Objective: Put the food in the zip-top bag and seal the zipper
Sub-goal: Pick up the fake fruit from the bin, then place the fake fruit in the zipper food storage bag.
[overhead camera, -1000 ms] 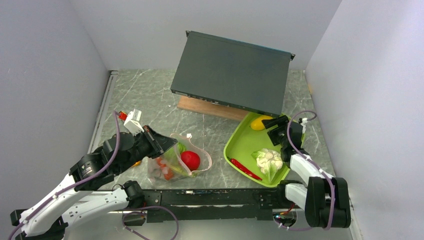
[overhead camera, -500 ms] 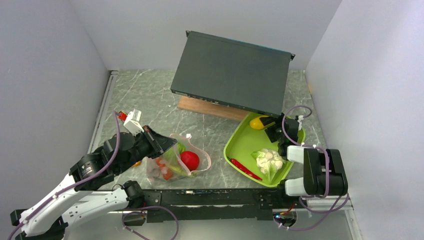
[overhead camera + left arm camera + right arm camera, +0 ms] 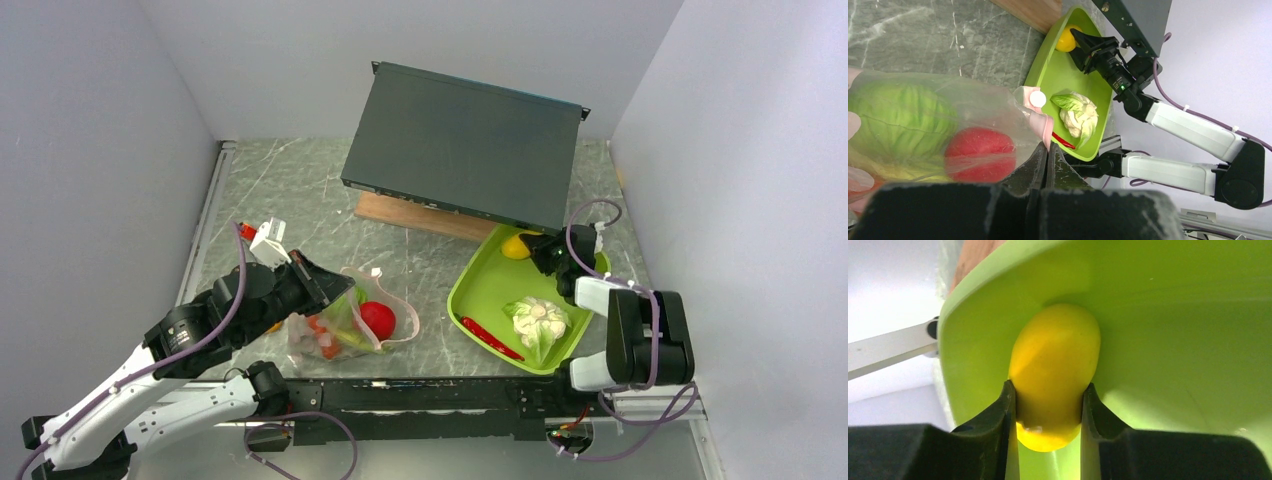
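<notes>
The clear zip-top bag [image 3: 345,322] lies left of the lime-green tray [image 3: 480,290], with a red tomato [image 3: 377,319], a green cabbage [image 3: 898,117] and other food inside. My left gripper [image 3: 318,285] is shut on the bag's pink zipper strip [image 3: 1040,125] and holds the mouth up. My right gripper [image 3: 543,250] is at the tray's far corner, its fingers closed on both sides of the yellow fruit [image 3: 1055,370], which rests in the tray. The white cauliflower [image 3: 538,322] and the red chili [image 3: 490,338] lie in the tray.
A dark flat box [image 3: 465,145] leans on a wooden block [image 3: 410,215] just behind the tray, overhanging its far corner. A small white camera with a red plug is mounted on the left arm. White walls close in the left, far and right sides.
My right gripper has moved toward the tray's far corner and closed around the yellow fruit. The left gripper and the bag have shifted only slightly.
</notes>
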{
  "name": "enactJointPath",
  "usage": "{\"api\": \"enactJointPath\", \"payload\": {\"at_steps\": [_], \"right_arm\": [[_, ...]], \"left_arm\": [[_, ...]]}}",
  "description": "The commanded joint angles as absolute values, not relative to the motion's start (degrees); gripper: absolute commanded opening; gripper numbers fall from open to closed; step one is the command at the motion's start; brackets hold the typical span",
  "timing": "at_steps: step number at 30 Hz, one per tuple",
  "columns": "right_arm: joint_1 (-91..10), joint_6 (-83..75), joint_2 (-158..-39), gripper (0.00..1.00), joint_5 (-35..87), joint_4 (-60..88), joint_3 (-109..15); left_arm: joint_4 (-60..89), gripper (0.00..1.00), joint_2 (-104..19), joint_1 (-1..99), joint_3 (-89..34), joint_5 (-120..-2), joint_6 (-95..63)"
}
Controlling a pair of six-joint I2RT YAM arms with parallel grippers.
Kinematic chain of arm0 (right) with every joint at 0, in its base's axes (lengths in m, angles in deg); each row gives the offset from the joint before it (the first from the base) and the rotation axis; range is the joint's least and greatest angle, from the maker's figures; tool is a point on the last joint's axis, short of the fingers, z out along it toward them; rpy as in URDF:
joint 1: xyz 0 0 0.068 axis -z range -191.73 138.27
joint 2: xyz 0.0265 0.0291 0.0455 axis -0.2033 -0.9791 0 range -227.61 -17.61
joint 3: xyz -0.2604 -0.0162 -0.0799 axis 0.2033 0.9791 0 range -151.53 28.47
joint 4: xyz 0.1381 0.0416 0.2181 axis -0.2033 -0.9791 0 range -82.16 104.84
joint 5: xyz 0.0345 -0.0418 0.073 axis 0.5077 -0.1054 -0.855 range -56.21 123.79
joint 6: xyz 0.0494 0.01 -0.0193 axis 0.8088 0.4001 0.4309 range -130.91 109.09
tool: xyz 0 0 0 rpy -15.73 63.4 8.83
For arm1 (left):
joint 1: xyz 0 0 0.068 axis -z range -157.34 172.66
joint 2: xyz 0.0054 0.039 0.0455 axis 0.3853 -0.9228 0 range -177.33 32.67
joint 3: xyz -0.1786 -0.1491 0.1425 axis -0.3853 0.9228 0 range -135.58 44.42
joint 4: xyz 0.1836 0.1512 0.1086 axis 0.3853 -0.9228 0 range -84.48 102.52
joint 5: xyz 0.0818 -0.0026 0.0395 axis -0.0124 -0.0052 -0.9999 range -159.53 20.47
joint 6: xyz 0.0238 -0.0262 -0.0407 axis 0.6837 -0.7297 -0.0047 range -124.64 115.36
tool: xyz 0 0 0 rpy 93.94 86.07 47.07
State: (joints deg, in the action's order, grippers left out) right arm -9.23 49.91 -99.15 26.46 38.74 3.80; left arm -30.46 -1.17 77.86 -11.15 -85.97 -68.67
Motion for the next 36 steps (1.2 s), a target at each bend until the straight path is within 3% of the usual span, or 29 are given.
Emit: {"api": "enactJointPath", "payload": {"at_steps": [1, 5, 16, 22, 27, 31, 36], "right_arm": [[-8.91, 45.19, -91.90, 0.10, 35.16, 21.89, 0.67], [-8.82, 42.57, -84.89, 0.00, 40.52, 10.97, -0.57], [-8.87, 46.23, -69.73, 0.00, 67.18, -21.28, -14.27], [-9.95, 36.41, -64.98, 0.00, 72.61, -19.82, -26.46], [-21.01, 28.42, -63.07, 0.00, 71.90, -11.02, -33.53], [-25.19, 20.98, -59.66, 0.00, 53.72, 4.67, -33.64], [-28.07, 21.69, -68.93, 0.00, 12.33, 17.62, -37.90]], "left_arm": [[-29.76, 0.00, -1.25, 77.68, -13.45, -87.28, -66.72], [-30.36, 0.00, -2.08, 77.70, -14.43, -87.20, -65.80], [-29.22, 0.00, -3.07, 77.68, -14.94, -86.82, -63.62], [-29.22, 0.00, -2.57, 77.75, -14.47, -87.00, -63.84], [-29.58, 0.00, -1.94, 77.68, -13.93, -87.54, -64.09], [-29.42, 0.00, -1.96, 77.68, -13.70, -87.59, -64.42], [-29.64, 0.00, -2.22, 77.68, -14.11, -87.69, -64.66]]}}
